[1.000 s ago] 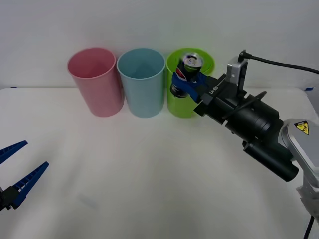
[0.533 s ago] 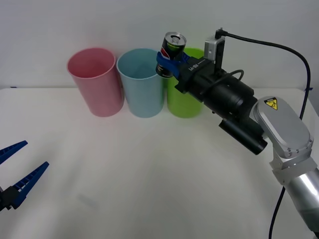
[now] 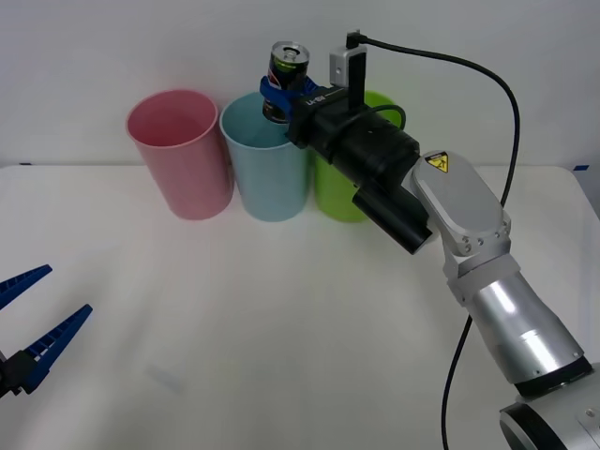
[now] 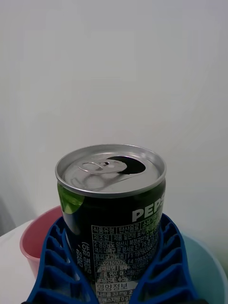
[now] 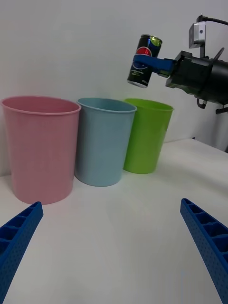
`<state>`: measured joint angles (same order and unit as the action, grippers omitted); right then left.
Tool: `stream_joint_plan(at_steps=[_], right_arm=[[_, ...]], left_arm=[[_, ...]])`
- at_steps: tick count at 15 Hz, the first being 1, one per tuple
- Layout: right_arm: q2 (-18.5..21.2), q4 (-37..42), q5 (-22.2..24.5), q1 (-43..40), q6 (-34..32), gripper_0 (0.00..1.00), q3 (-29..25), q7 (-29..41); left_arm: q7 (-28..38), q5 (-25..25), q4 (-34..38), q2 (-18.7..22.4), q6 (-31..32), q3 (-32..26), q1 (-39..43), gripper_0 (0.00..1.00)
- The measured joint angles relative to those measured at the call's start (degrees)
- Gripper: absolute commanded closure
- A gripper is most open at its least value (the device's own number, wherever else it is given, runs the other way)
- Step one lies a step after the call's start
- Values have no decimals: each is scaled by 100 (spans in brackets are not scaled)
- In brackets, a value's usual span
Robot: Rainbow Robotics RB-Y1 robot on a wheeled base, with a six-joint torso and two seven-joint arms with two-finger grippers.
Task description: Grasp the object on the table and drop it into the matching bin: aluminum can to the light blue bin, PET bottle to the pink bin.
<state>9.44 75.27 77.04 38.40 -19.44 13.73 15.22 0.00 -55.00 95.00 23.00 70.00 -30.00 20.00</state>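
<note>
My right gripper (image 3: 279, 92) is shut on the aluminum can (image 3: 284, 79), a small dark can with a silver top and a green mark. It holds the can in the air over the right part of the light blue bin's (image 3: 267, 159) rim. The right wrist view shows the can (image 4: 114, 209) close up between the blue fingers (image 4: 57, 266), with the light blue bin (image 4: 209, 266) and the pink bin (image 4: 35, 240) below. From the left wrist, the can (image 5: 144, 61) hangs tilted above the green bin. My left gripper (image 3: 33, 323) stands open low at the left over the white table (image 3: 281, 328).
The pink bin (image 3: 181, 153) stands left of the light blue one and a lime green bin (image 3: 352, 192) right of it, all three in a row at the table's far edge against a white wall. My right arm stretches across in front of the green bin.
My right gripper has carried the can up and to the left, from over the green bin to over the light blue bin's rim. The left gripper has stayed still.
</note>
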Motion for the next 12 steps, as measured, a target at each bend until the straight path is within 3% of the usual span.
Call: stream_joint_plan(at_steps=[12], right_arm=[[-646, -1820, 367, 1272, 552, 100, -167, -247]], left_arm=[[0, 0, 0, 0, 0, 0, 0, 0]])
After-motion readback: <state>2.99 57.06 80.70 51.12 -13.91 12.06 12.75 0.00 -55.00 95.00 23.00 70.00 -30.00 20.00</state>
